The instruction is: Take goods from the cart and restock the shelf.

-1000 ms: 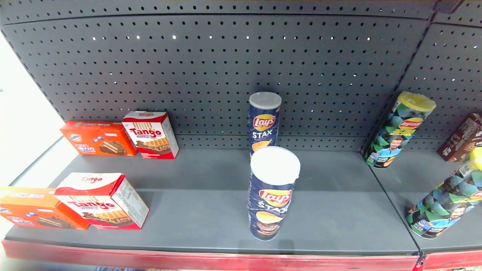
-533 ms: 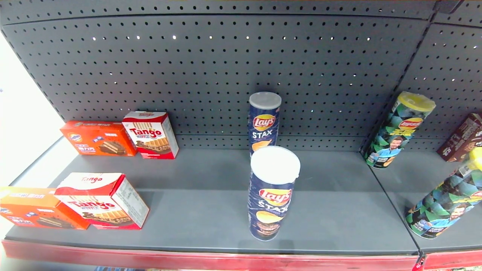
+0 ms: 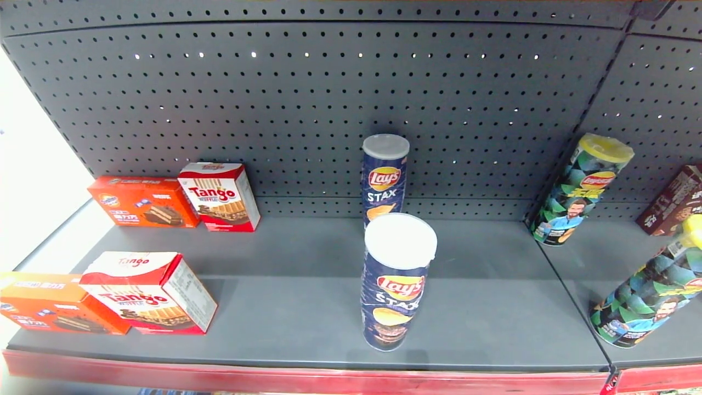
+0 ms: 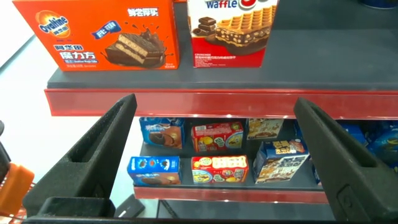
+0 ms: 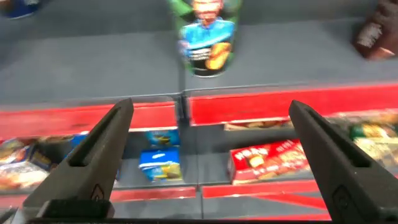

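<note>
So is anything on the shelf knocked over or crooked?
Nothing is knocked over: the blue cans, green cans and boxes all stand upright. Only the brown box at the right end may lean.

On the shelf (image 3: 493,307), the near can (image 3: 396,285) stands directly before the far can (image 3: 384,178) at centre, with four boxes (image 3: 148,291) at left and two more cans (image 3: 581,189) at right.

1. The black two-fingered left gripper (image 4: 214,106) faces the red front edge of the dark grey metal shelf (image 4: 112,78), its fingers spread wide with nothing between them.
2. The black two-fingered right gripper (image 5: 211,109) faces the same edge, likewise wide apart and empty.
</note>
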Available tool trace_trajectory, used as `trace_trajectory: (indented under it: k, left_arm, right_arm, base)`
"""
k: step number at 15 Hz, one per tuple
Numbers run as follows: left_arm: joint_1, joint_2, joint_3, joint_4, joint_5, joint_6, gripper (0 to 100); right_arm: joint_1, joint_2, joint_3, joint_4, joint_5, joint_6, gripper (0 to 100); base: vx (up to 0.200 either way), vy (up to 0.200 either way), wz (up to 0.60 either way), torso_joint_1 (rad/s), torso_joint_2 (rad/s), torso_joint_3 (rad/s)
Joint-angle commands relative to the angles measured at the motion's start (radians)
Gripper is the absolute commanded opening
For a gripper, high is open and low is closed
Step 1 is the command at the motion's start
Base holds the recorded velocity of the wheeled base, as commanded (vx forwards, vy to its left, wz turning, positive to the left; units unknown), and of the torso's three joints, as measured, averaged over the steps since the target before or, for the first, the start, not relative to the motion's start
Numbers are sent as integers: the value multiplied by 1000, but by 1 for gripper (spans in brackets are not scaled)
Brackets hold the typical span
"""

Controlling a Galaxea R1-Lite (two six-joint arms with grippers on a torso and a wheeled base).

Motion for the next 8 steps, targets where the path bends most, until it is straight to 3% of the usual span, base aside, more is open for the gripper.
trace_trajectory:
  k: [1, 8]
  left_arm:
    - [0, 1, 2, -2, 1, 0, 100]
    - [0, 1, 2, 0, -1, 8, 100]
  right_arm:
    - [24, -23, 2, 11, 8, -8, 100]
    - [1, -75, 0, 37, -33, -57, 100]
  base:
    - [0, 0, 0, 0, 0, 0]
    - [0, 0, 0, 0, 0, 0]
